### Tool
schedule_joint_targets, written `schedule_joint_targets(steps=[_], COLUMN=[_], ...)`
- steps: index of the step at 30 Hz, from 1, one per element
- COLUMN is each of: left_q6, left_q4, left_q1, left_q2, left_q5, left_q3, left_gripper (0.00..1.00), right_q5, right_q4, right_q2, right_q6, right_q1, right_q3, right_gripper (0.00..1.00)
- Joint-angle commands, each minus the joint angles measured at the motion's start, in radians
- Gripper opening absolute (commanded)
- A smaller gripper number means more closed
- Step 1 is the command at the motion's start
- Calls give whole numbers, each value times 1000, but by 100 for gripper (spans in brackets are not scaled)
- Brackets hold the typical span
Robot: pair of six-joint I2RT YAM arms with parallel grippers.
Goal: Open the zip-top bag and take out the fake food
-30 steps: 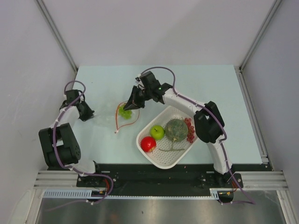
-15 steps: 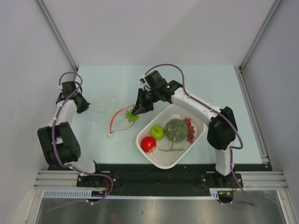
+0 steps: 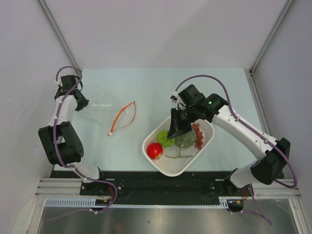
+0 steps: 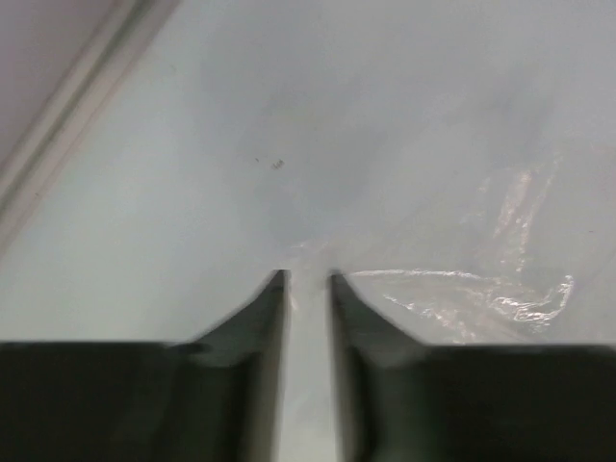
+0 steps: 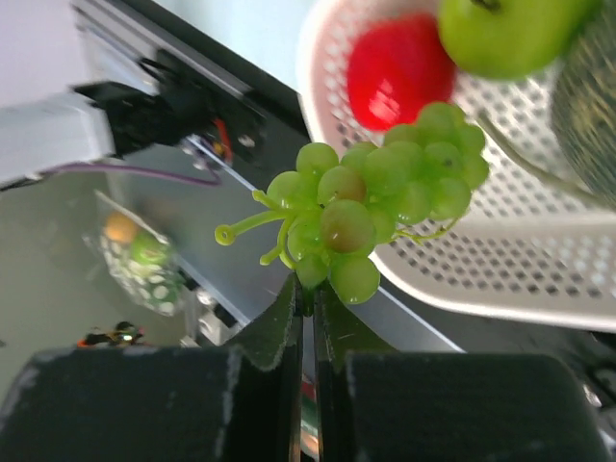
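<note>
A: How far along does the job look, going down from the surface (image 3: 146, 83)?
B: Close to finished, by the look of it. The white perforated basket (image 3: 170, 171) sits at the near right, and the zip-top bag (image 3: 103, 104) lies flat well to its left with nothing coloured showing inside
A: What is in the basket?
B: Most of the fake food: a large dull-green round piece (image 3: 186, 139), a green apple (image 5: 510, 34), a red round fruit (image 3: 155, 150) and a dark-red grape bunch (image 3: 198, 136) by the far rim
A: And the two arms?
B: The right fingers (image 5: 279, 332) are pinched tight on the stem of a green grape bunch (image 5: 385, 207), hanging it over the basket near the apple. The left fingers (image 4: 255, 327) are raised at the bag's far-left corner with only a thin slit between them. Crinkled plastic reaches their tips, but whether they pinch it cannot be told
A: So what is left?
B: Probably just letting the green grapes down into the basket. The opening step looks done, since the thin orange-red zip strip (image 3: 127, 113) gapes in a loose loop
</note>
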Motion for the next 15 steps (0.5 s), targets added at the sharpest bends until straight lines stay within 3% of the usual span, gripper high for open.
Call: schedule_joint_targets(steps=[1, 5, 8, 15], left_q6=[13, 19, 19, -30], left_q4=[-85, -106, -129, -176], left_q1=[10, -16, -66, -302], left_q2=[-5, -86, -155, -378], left_q5=[-93, -149, -180, -157], left_q3=[133, 129, 114, 35], left_gripper=[49, 88, 94, 95], right_q5=[77, 62, 68, 120], right_q4=[-145, -118, -106, -76], right_q2=[-96, -92, -78, -91], right_q6=[-98, -115, -120, -134], right_q1=[-12, -15, -9, -1], right_q3=[-71, -121, -168, -204], right_gripper=[0, 6, 13, 61])
